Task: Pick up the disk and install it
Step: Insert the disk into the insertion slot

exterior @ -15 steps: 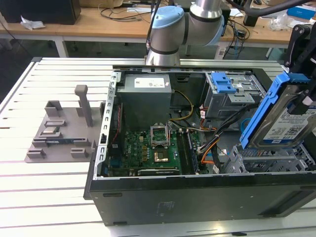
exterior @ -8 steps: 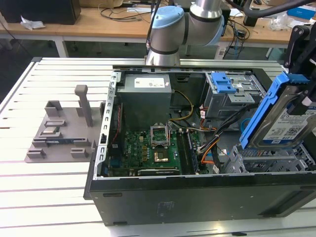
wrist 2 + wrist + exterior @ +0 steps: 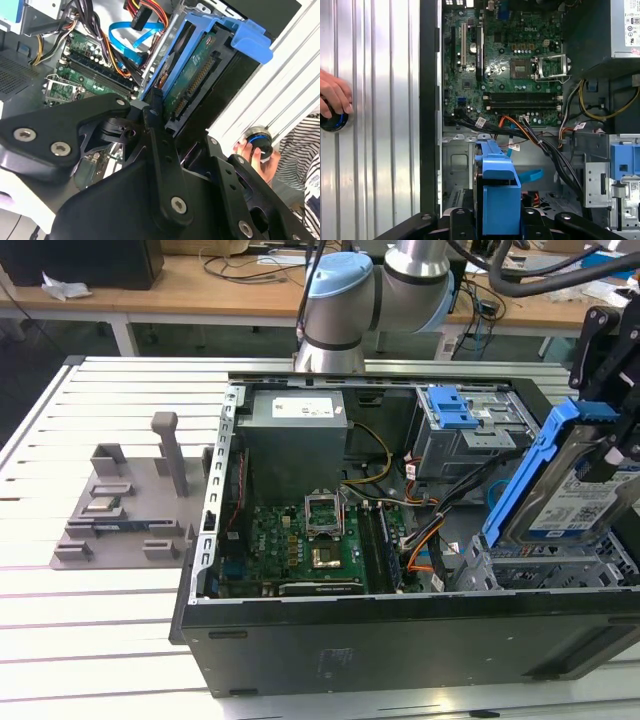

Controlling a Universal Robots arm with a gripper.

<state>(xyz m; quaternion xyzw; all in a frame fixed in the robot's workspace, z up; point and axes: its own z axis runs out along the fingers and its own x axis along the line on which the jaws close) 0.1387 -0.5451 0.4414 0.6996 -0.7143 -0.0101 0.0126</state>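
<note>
Clamped in the gripper [image 3: 610, 455], the disk [image 3: 570, 495] hangs tilted on edge, its blue carrier frame standing up and its labelled face turned toward the exterior camera. Picking up therefore looks done: the disk is off any surface and carried over the open computer case [image 3: 400, 640], just above the metal drive cage [image 3: 545, 565] beneath the gripper. In the second wrist view the black fingers [image 3: 160, 145] close on the carrier's edge, with the connector end of the disk [image 3: 192, 80] facing that camera. Installing is what remains, as I judge it, since the disk is not seated in any bay. Beyond the gripper lies the motherboard [image 3: 512, 75]; off to the side, a person's hand [image 3: 335, 97] rests on a round knob.
</note>
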